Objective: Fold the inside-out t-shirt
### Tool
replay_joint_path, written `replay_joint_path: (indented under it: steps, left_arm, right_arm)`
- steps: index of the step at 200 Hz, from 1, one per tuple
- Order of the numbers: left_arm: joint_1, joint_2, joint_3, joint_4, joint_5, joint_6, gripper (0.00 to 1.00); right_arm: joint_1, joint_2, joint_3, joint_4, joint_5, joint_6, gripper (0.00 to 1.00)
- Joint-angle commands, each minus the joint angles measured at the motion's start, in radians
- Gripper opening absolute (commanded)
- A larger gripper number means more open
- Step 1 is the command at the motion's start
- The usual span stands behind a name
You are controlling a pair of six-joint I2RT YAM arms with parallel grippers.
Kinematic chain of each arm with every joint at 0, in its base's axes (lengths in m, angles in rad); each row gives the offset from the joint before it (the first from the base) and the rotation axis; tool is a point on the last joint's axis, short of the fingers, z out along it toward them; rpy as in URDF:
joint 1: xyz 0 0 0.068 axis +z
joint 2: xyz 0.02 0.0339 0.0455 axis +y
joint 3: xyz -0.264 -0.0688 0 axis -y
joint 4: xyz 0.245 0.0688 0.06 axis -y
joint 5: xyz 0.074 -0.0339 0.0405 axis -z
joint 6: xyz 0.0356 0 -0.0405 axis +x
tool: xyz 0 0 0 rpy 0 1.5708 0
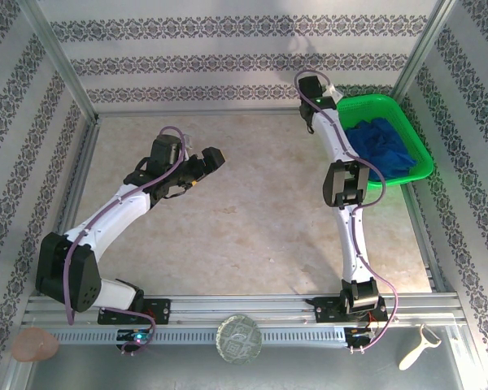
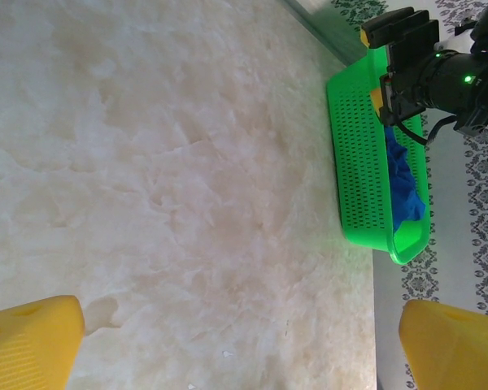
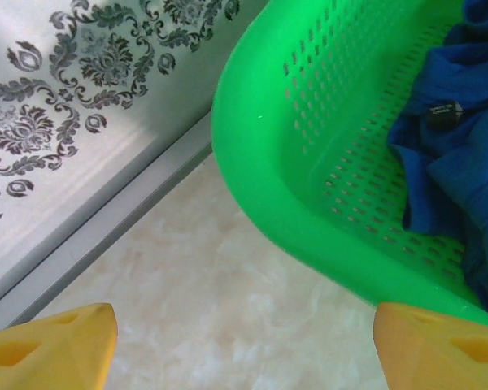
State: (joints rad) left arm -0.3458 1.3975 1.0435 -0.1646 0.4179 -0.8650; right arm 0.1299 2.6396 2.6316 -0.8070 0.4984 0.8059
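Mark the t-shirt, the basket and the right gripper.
blue t-shirt (image 1: 386, 148), top view, crumpled middle.
green mesh basket (image 3: 301, 122), right wrist view, perforated wall.
right gripper (image 3: 244, 351), right wrist view, midway between yellow fingertips.

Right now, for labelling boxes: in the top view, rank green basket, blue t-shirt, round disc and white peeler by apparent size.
1. green basket
2. blue t-shirt
3. round disc
4. white peeler
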Motion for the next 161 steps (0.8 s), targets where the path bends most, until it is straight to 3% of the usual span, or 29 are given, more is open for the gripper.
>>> replay_joint_path:
  steps: [1, 26, 49, 86, 134, 161]
  left_arm:
    - [-0.004, 0.016, 0.026, 0.01, 0.016, 0.035, 0.99]
    - [-0.004, 0.036, 0.035, 0.011, 0.022, 0.041, 0.99]
    - [-0.005, 0.046, 0.038, 0.011, 0.012, 0.051, 1.0]
    - [-0.005, 0.044, 0.046, -0.013, -0.01, 0.085, 0.99]
    - [-0.005, 0.033, 0.022, 0.0, 0.014, 0.095, 1.0]
    - [-0.005, 0.028, -0.003, 0.037, 0.036, 0.078, 1.0]
  right_arm:
    - [-0.019, -0.012, 0.037, 0.057, -0.159, -0.07, 0.83]
    - [-0.026, -0.119, 0.003, 0.126, -0.432, -0.151, 0.83]
    - [-0.027, -0.271, -0.094, 0.153, -0.505, -0.163, 0.84]
    - [-0.088, -0.472, -0.289, 0.059, -0.381, -0.137, 0.88]
    - [-0.261, -0.716, -0.766, 0.064, -0.154, -0.035, 0.98]
    - [-0.354, -0.734, -0.896, 0.075, -0.148, -0.017, 0.98]
